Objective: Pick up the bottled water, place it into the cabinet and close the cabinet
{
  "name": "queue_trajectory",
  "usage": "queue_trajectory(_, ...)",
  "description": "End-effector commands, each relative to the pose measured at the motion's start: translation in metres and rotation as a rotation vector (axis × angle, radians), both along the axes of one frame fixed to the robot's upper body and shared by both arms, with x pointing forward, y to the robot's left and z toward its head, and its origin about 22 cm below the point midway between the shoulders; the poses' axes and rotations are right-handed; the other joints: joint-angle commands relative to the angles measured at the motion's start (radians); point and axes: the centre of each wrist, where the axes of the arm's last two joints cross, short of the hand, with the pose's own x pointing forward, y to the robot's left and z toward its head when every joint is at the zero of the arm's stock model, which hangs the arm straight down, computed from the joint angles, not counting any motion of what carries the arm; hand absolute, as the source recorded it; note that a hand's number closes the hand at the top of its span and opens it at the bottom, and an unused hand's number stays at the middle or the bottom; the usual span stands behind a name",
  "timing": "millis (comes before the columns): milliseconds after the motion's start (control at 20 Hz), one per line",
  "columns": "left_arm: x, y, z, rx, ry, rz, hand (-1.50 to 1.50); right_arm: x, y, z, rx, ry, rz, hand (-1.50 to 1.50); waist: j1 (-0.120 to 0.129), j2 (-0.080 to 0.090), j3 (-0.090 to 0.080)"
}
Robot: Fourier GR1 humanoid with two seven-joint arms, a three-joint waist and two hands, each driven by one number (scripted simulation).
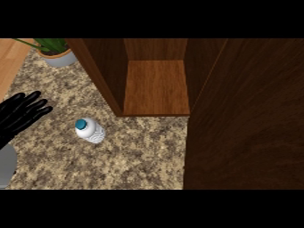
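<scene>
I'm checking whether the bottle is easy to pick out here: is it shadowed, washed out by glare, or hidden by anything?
Head view: the bottled water stands in even light on the speckled counter, its teal cap clear, no glare, nothing covering it; the cabinet interior is darker beside its lit shelf, and the open door fills the right side; the left hand reads as plain black, apart from the bottle.

You see the bottled water (pixel 90 131) standing upright on the speckled desk (pixel 115 164) — clear ribbed body, teal cap on top. It sits just in front of the cabinet (pixel 155 84), near its left wall. The cabinet is dark wood — door (pixel 259 124) swung open, shelf bare.
</scene>
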Motion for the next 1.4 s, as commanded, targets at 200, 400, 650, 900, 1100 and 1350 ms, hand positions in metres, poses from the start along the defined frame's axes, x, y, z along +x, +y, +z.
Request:
queue_trajectory(200, 0.003, -0.001, -0.022, 0.037, 0.019, 0.019, -1.50, -0.033, 0.001, 0.003, 0.004, 0.012, 0.000, -1.50, 0.001, 0.000, 0.000)
queue_trajectory(400, 0.013, 0.031, -0.030, 0.024, 0.002, 0.082, -1.50, -0.045, 0.008, 0.023, 0.019, -0.004, -0.016, -1.50, -0.003, 0.000, -0.001)
queue_trajectory(650, 0.015, 0.027, -0.051, 0.079, 0.043, 0.126, -1.50, -0.038, -0.002, -0.001, -0.001, 0.006, -0.023, -1.50, 0.001, 0.001, 0.000)
queue_trajectory(900, 0.037, 0.000, -0.082, 0.112, 0.051, 0.138, -1.50, -0.054, -0.004, 0.005, -0.028, -0.011, -0.001, -1.50, -0.012, 0.002, -0.001)
queue_trajectory(1100, 0.043, 0.006, -0.107, 0.127, 0.098, 0.143, -1.50, -0.070, -0.002, 0.015, -0.023, -0.009, 0.019, -1.50, -0.028, 0.001, -0.001)
queue_trajectory(1350, 0.050, 0.004, -0.137, 0.133, 0.100, 0.152, -1.50, -0.067, -0.006, 0.012, -0.011, -0.013, 0.010, -1.50, -0.018, 0.005, -0.002)
